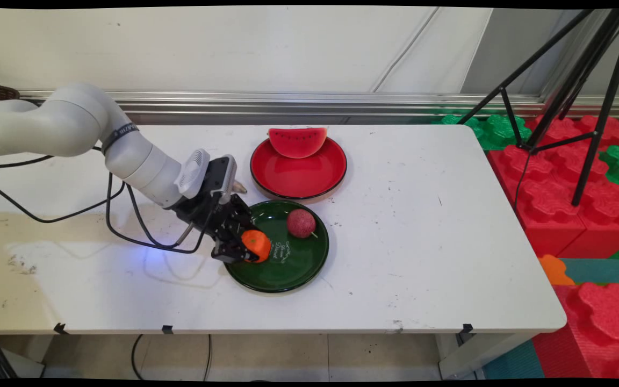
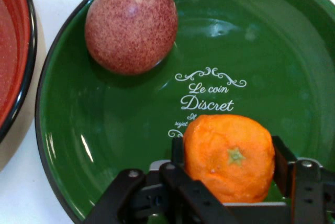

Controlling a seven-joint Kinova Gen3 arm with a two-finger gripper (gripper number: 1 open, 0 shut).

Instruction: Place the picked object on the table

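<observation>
My black gripper (image 1: 251, 248) (image 2: 229, 156) is shut on an orange tangerine (image 1: 256, 245) (image 2: 229, 157), one finger on each side of it, low over the left part of a green plate (image 1: 293, 269) (image 2: 272, 51). A speckled red passion fruit (image 1: 301, 223) (image 2: 131, 25) lies on the same plate, toward its far rim. White lettering marks the plate's middle.
A red plate (image 1: 299, 177) (image 2: 10, 51) stands just behind the green one, with a watermelon slice (image 1: 297, 141) leaning on its far rim. Black cables hang from the arm at the left. A tripod and red and green foam blocks stand off the table's right end.
</observation>
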